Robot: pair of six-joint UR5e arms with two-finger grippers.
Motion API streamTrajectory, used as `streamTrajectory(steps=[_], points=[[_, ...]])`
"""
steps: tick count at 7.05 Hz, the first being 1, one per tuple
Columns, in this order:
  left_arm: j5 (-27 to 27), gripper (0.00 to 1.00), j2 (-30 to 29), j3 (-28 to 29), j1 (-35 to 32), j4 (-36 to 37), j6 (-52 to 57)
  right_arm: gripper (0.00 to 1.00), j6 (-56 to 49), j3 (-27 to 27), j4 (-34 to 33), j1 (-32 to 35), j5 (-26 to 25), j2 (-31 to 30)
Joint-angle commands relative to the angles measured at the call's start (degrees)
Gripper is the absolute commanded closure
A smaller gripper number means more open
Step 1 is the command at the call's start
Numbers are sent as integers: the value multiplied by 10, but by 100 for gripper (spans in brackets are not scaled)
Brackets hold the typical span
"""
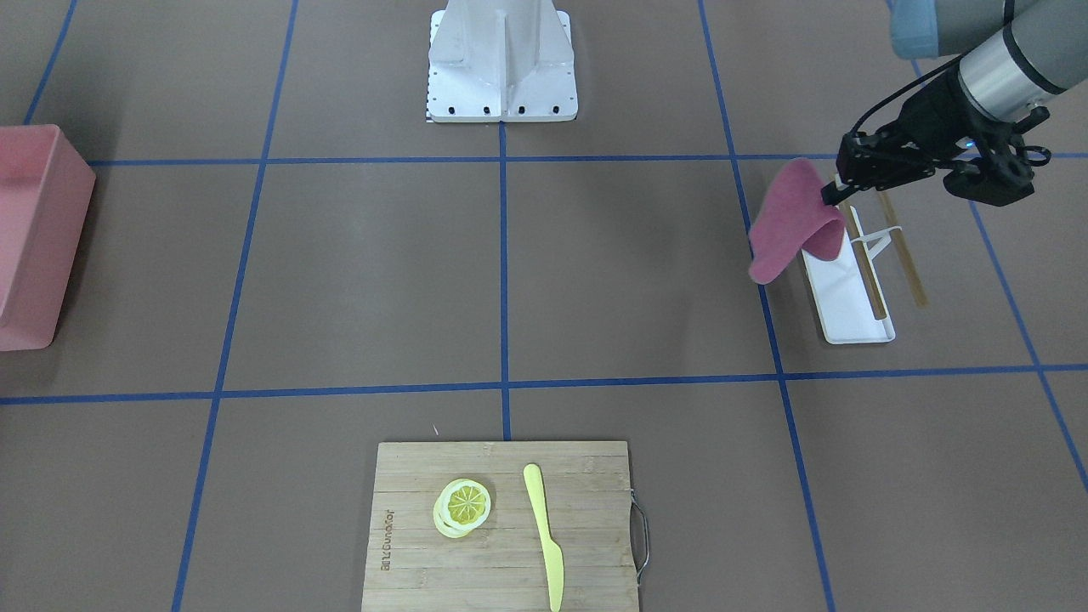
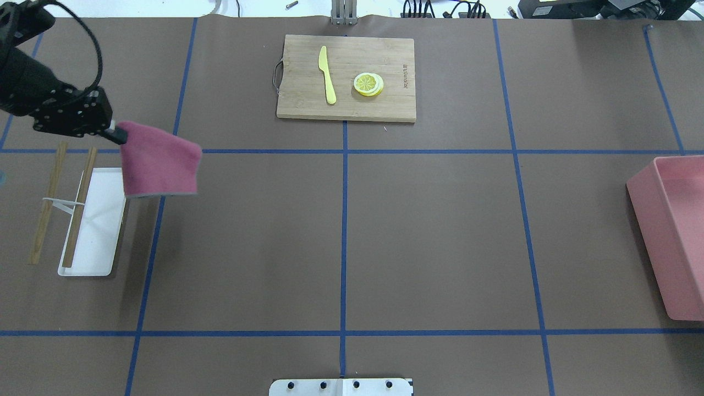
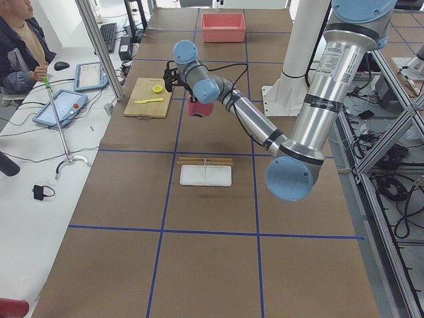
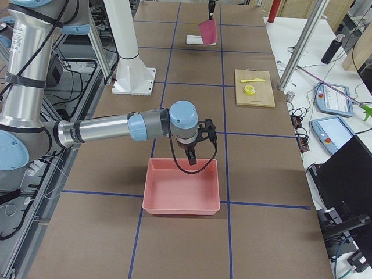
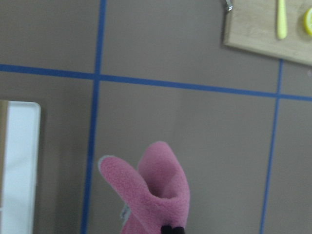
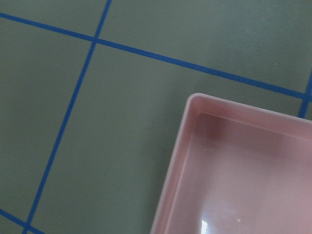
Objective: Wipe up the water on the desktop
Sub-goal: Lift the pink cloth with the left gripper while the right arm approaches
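The desktop (image 2: 429,231) is a flat brown surface divided by blue tape lines; I see no water on it. My left gripper (image 2: 115,133) is shut on a pink cloth (image 2: 159,162) and holds it in the air above the desktop, beside the white tray. The cloth hangs folded from the fingertips in the front view (image 1: 790,221) and the left wrist view (image 5: 156,195). My right gripper (image 4: 192,156) hovers over the pink bin's near rim; it shows only in the right side view, and it is open.
A bamboo cutting board (image 2: 346,77) with a yellow knife (image 2: 326,74) and lemon slices (image 2: 368,84) lies at the far middle. A white tray (image 2: 93,220) with chopsticks (image 2: 47,203) lies under the cloth's left. A pink bin (image 2: 671,231) stands at the right edge.
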Motion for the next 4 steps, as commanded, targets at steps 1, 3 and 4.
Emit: streamTrajectory(steps=[1, 3, 4], points=[[3, 100, -95, 10, 38, -1, -100, 0, 12, 2, 87, -45, 39, 8], [57, 100, -163, 15, 110, -5, -190, 0, 177, 6, 171, -114, 40, 77], [106, 100, -201, 25, 156, -5, -227, 0, 267, 6, 231, -148, 24, 104]])
